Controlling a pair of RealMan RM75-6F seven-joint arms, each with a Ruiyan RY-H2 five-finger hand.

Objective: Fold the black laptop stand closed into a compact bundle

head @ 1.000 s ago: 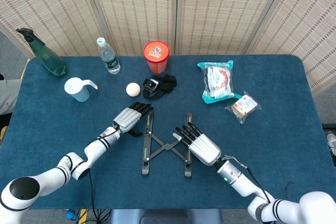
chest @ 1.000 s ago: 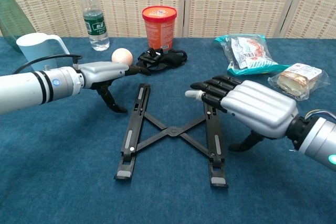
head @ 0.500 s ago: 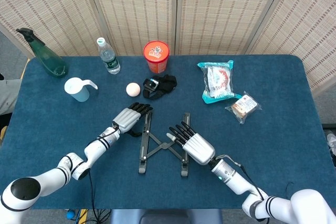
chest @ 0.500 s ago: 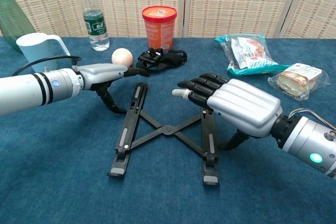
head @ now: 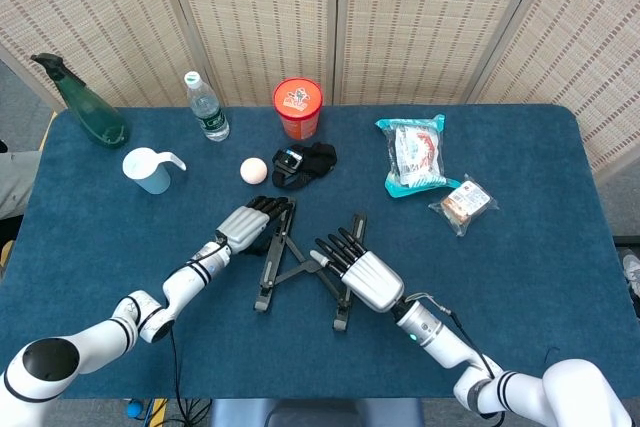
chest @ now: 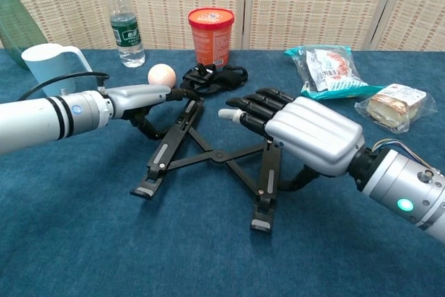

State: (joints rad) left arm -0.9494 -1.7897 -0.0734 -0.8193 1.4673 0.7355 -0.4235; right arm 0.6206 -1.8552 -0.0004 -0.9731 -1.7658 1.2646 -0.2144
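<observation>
The black laptop stand (head: pixel 266 282) (chest: pixel 164 155) lies partly open as a skewed X on the blue table (head: pixel 540 277), its two bars leaning toward each other at the far end. My left hand (head: pixel 249 224) (chest: pixel 136 97) is flat with its fingers straight, and its fingertips touch the far end of the stand's left bar. My right hand (head: pixel 362 269) (chest: pixel 309 134) lies flat over the right bar, fingers straight, its thumb down beside the bar. Neither hand grips the stand.
Behind the stand lie a black strap bundle (head: pixel 305 161) (chest: pixel 213 76) and a pale ball (head: pixel 254 170) (chest: pixel 161 74). Farther back stand an orange cup (head: pixel 298 107), a water bottle (head: pixel 206 107), a mug (head: pixel 150 170) and a green spray bottle (head: pixel 85 107). Snack bags (head: pixel 415 155) lie at the right.
My right hand has moved left against the right bar. The stand slid and turned leftward, its bars still about as far apart. The left hand has barely moved.
</observation>
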